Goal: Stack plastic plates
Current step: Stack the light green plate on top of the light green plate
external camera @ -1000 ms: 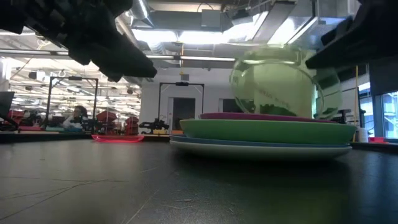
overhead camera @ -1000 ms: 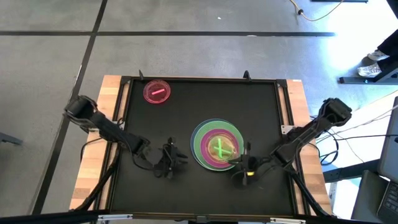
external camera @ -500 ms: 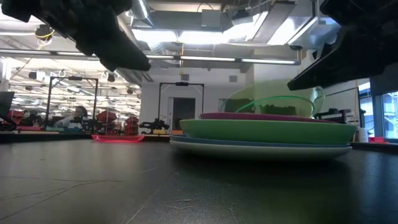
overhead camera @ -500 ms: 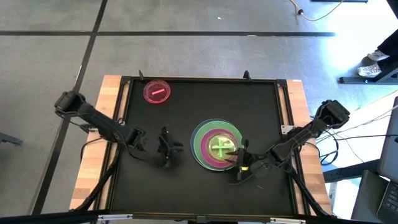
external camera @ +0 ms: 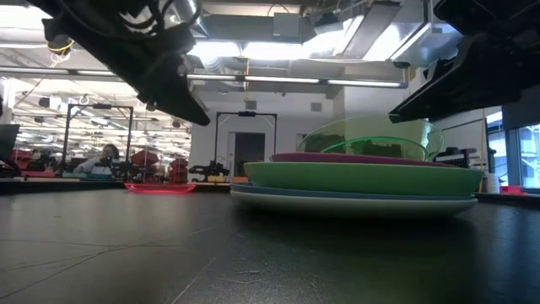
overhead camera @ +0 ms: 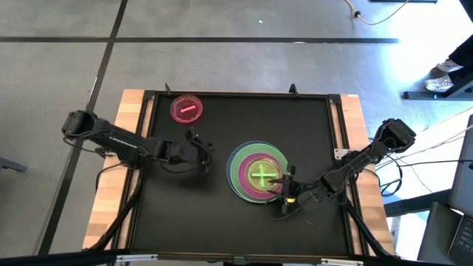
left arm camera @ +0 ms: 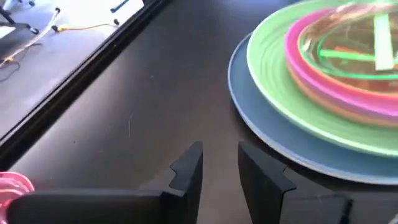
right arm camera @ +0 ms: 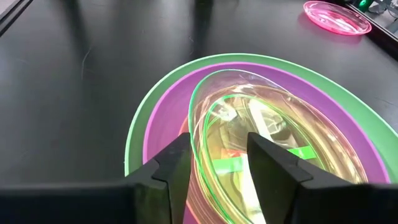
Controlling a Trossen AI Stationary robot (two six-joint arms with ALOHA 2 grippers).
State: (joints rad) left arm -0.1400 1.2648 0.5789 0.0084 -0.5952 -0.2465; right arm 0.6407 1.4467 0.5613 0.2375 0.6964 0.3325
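A stack of plastic plates point(overhead camera: 244, 159) stands right of the table's middle: blue-grey point(left arm camera: 261, 118) at the bottom, then light green point(left arm camera: 267, 68), then purple point(right arm camera: 155, 124). A small translucent green plate point(right arm camera: 249, 118) lies on top, its far side a little raised in the low view point(external camera: 371, 139). My right gripper point(right arm camera: 219, 146) is open at the stack's near right side point(overhead camera: 284, 188), one finger on either side of that plate's near rim; whether they touch, I cannot tell. My left gripper point(left arm camera: 221, 152) hovers left of the stack point(overhead camera: 203, 150), slightly open, with nothing between its fingers.
A small pink plate with a stripe point(overhead camera: 186, 108) lies alone by the far left corner of the black mat, also seen low across the table point(external camera: 160, 187). The mat's raised frame point(overhead camera: 336, 125) and the wooden edge run around it. Bare mat lies between pink plate and stack.
The translucent green plate, held nearly on edge above the stack a second ago, has tipped down and now lies on the stack's top. My right gripper has let go of it and stays at its near rim. My left gripper has moved toward the table's far edge.
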